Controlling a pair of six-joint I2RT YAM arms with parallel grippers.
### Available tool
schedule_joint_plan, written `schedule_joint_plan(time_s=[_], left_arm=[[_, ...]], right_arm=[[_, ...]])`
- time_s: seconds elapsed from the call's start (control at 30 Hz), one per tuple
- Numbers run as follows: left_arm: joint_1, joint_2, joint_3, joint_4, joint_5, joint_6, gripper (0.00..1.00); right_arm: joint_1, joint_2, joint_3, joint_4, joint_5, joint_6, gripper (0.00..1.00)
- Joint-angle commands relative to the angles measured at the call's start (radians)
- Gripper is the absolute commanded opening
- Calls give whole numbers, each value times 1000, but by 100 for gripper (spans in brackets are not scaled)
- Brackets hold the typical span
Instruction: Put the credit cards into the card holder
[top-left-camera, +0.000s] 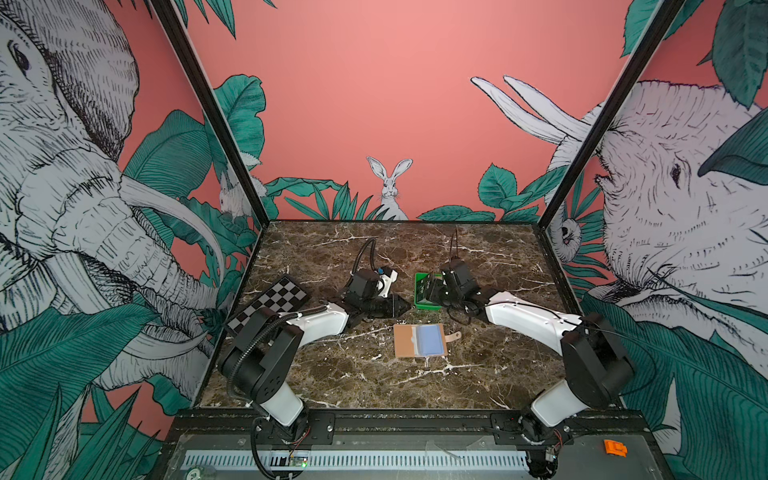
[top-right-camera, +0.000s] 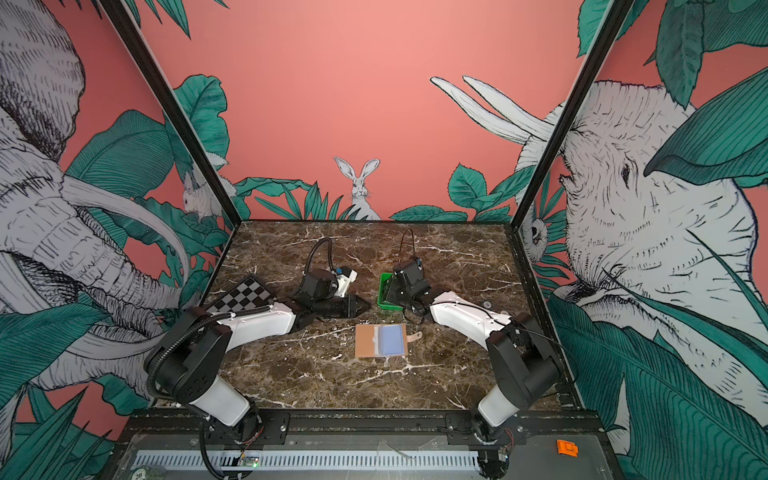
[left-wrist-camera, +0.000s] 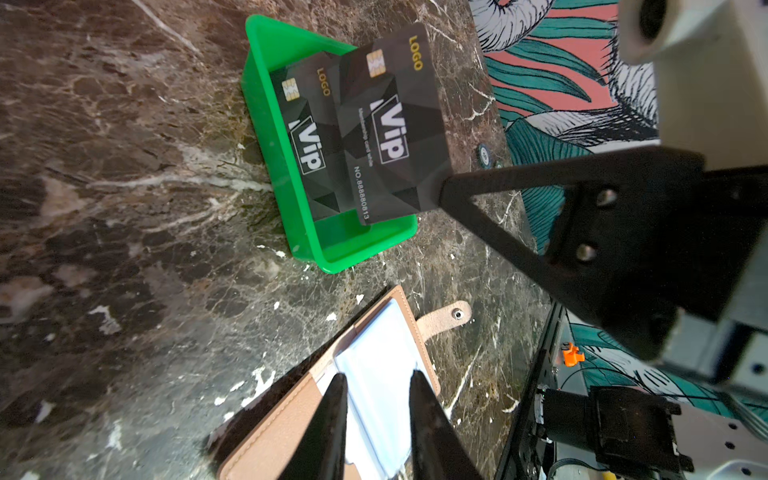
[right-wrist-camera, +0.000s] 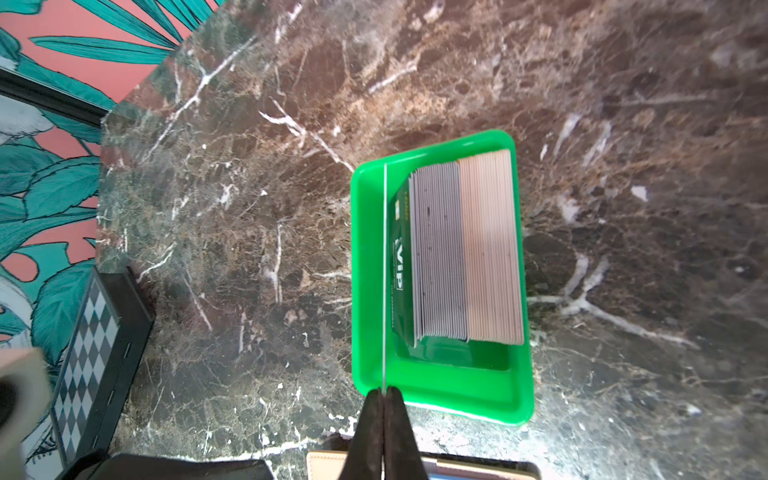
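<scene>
- Left wrist view shows the card holder (left-wrist-camera: 282, 436) nearest. It is a tan, grainy leather-like bifold lying open and flat on the counter (top-left-camera: 374, 382), which is brown marble-patterned with white veins.
- Glossy clear pockets cover its inner face, and a light blue card (top-left-camera: 430, 338) sits inside one of them. A short rounded strap tab (left-wrist-camera: 444, 320) with a metal snap sticks out from the outer edge.
- The left end effector (left-wrist-camera: 378, 376) has two black tapered fingers standing apart with nothing between them. In its own wrist view they overlap the clear pocket, but in both top views they seem to hover beyond the holder's far edge, so I cannot tell about contact.
- The right end effector (right-wrist-camera: 384, 392) is pressed together on the short edge of a thin black VIP card (left-wrist-camera: 395, 124). This held card is matte with faceted dark shading, a gold chip and white lettering, and it is lifted over the tray. From the right wrist it shows only as a hairline edge.
- Beyond the holder sits the green tray (right-wrist-camera: 457, 399), shiny moulded plastic with rounded corners and sloped walls.
- Inside it the credit cards (right-wrist-camera: 465, 249) stand on edge in a tight block, grey edges beside tan ones, with another black VIP card (left-wrist-camera: 307, 145) facing outward at the front.
- Farther left, a black-framed checkerboard (top-left-camera: 274, 301) lies flat at the counter's side.
</scene>
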Motion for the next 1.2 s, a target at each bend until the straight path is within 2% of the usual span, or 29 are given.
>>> schedule_joint_plan(time_s=[0.0,0.37,0.57,0.87,1.17], left_arm=[[10,-18,-7,33,31,-14,28],[90,-56,-106,238,210,-136,33],[94,-82,-159,365,292,-194,38],[94,-165,-203,437,306,-278,39],[73,-261,-275,579,297,-378,43]], right_arm=[[5,-29,-11,-13,11,-43,0],[5,-134,-69,4,-72,-143,0],[3,-246,-150,46,-109,-157,0],[3,-403,-249,121,-185,-137,0],[3,-572,-339,190,-275,-122,0]])
